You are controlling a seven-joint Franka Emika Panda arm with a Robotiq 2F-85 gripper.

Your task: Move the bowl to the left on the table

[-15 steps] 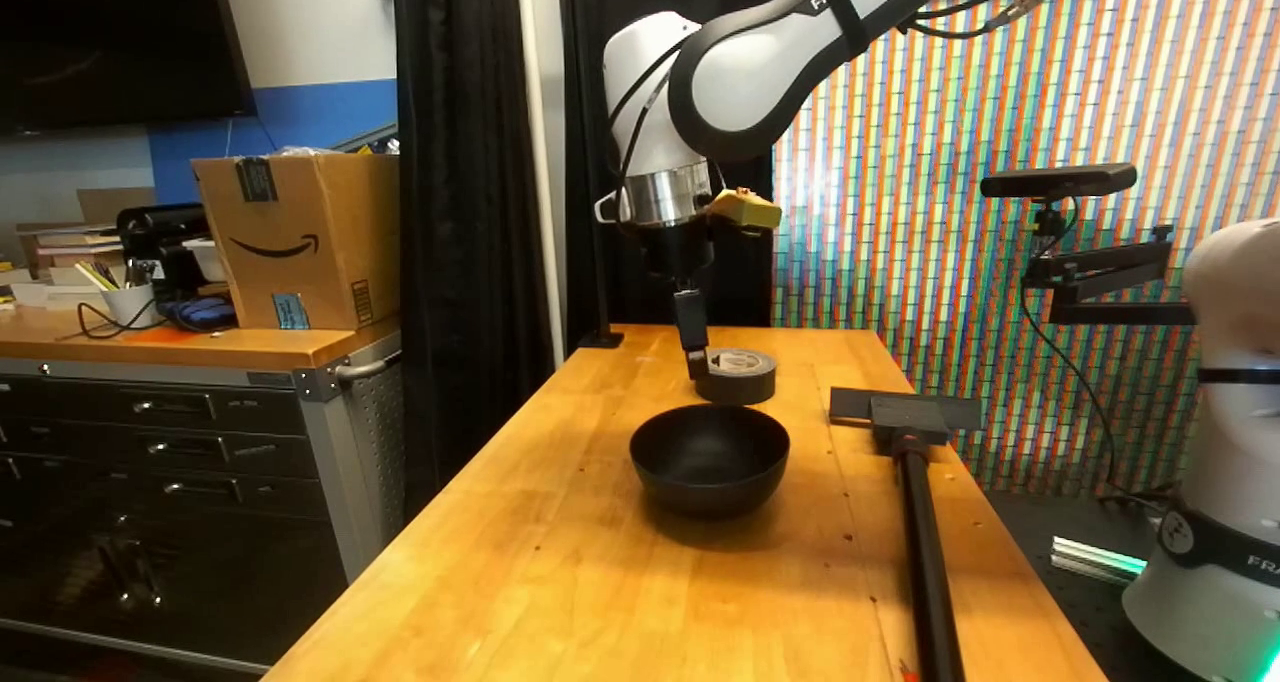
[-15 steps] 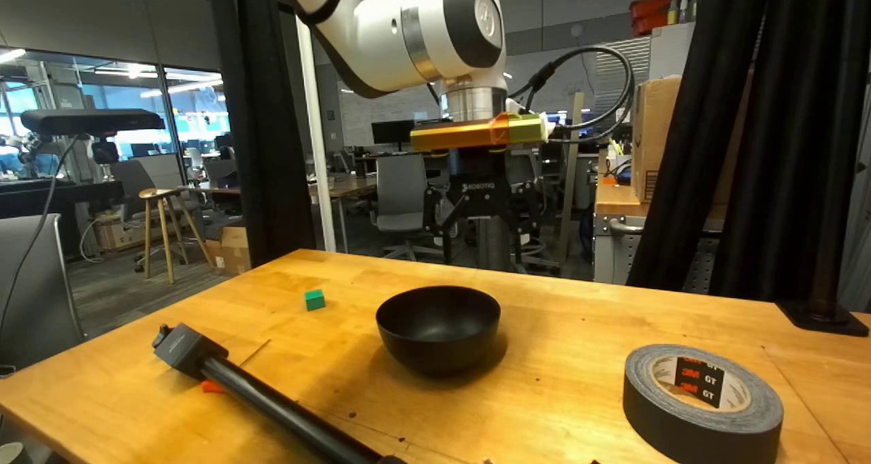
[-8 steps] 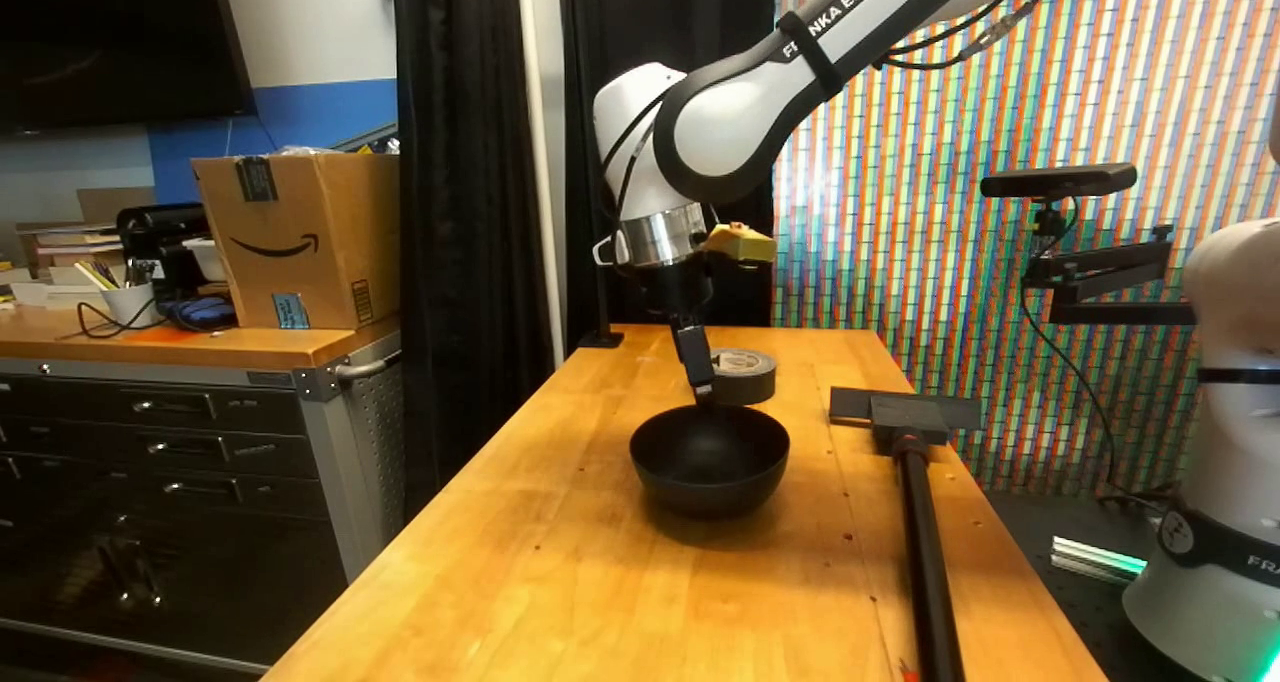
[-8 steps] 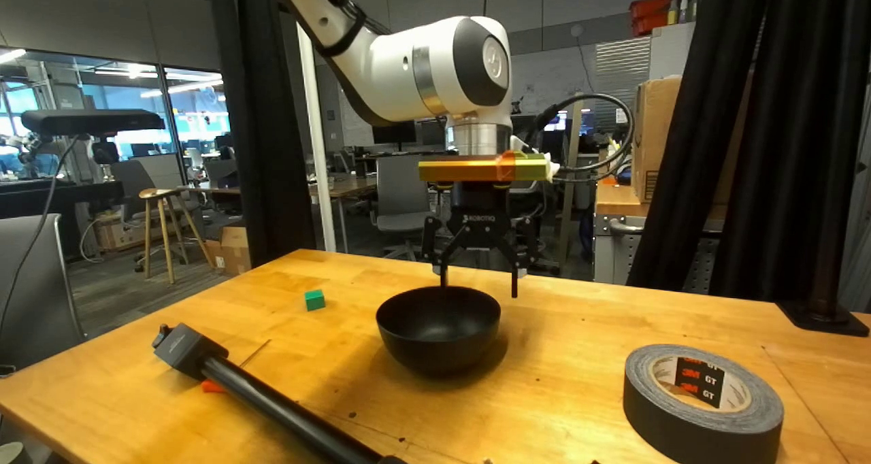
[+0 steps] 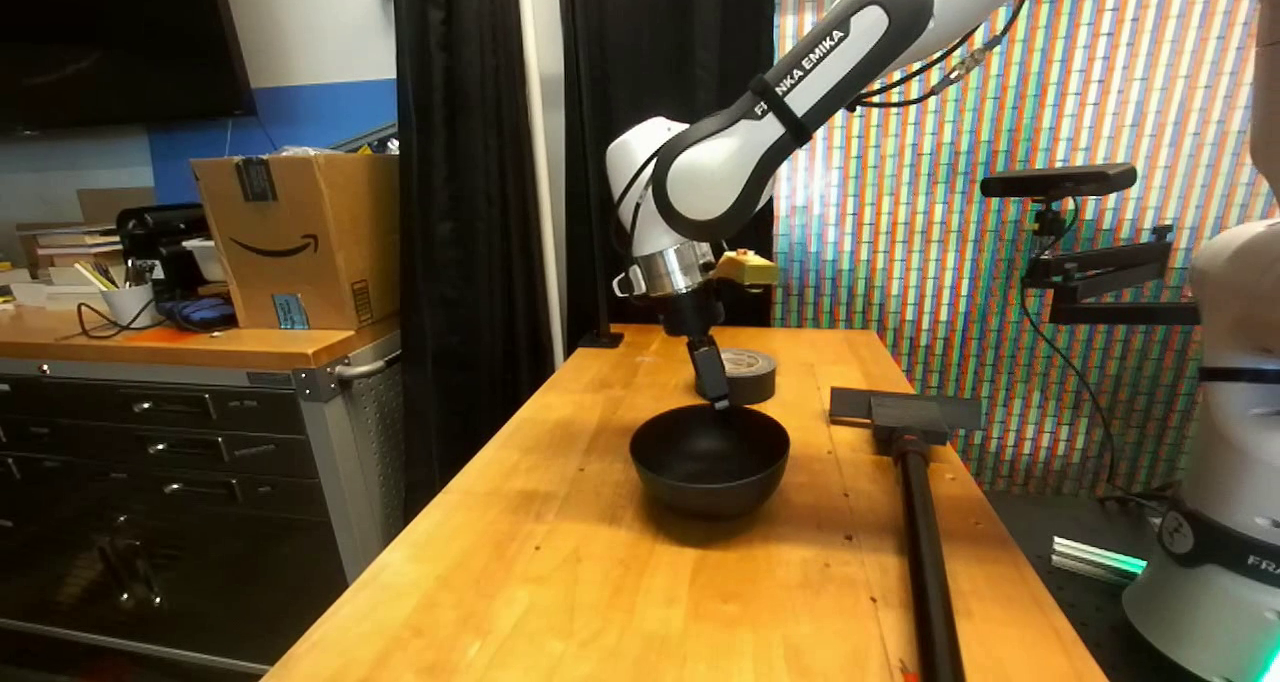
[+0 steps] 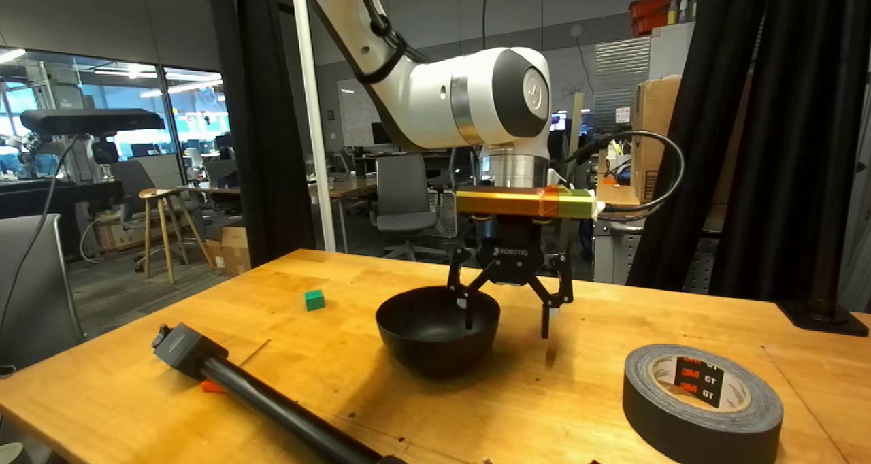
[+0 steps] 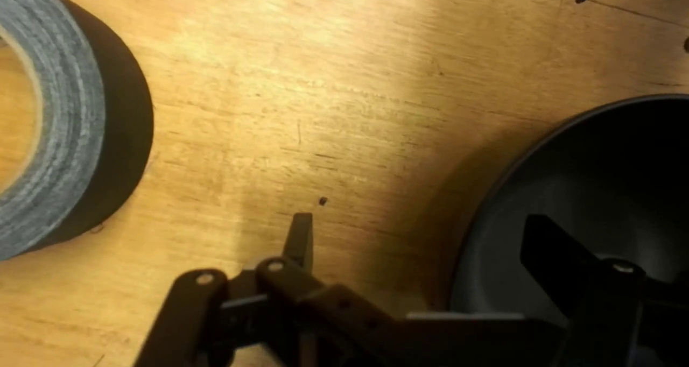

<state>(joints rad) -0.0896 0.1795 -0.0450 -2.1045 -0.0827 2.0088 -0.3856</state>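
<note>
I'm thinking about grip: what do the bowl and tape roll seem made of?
Bowl: probably plastic, though coated metal is possible; matte black with soft, dull highlights.
Tape roll: probably cloth tape, matte, with layered gray edges and a pale, likely cardboard core.

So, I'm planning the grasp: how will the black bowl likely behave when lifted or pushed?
The black bowl looks evenly round, so probably stiff. Its smooth-looking wall may slip in the pincer. Because it narrows downward, a push near the rim could tip it.
</note>
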